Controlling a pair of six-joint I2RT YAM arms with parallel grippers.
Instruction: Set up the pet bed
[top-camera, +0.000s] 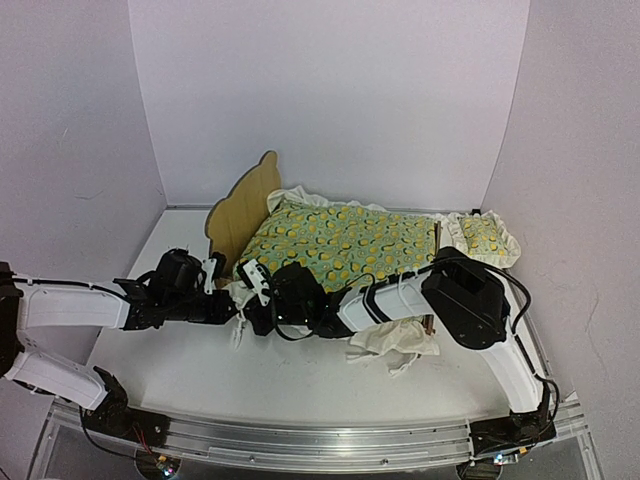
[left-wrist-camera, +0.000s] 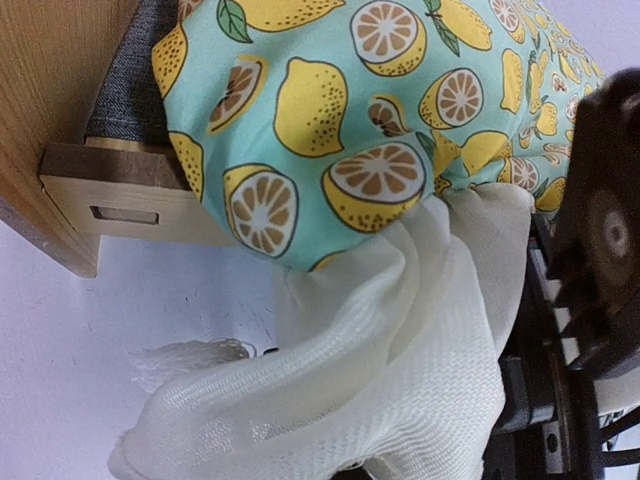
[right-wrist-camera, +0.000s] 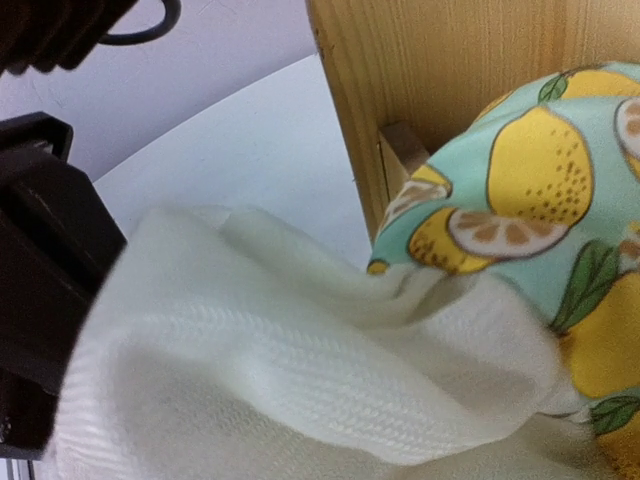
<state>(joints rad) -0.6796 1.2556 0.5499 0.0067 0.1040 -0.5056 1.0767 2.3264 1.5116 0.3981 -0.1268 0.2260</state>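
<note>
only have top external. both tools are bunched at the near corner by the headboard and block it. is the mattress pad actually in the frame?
Observer: Yes. Left wrist shows a grey mattress pad between the headboard and the lemon blanket.
Operator: blanket over the rail there?
Observer: It drapes over the side rail; its white ruffle spills off toward the camera.
Operator: right wrist?
Observer: Ruffle fills its lower frame, and a small wooden tab sticks out beside the headboard.
</note>
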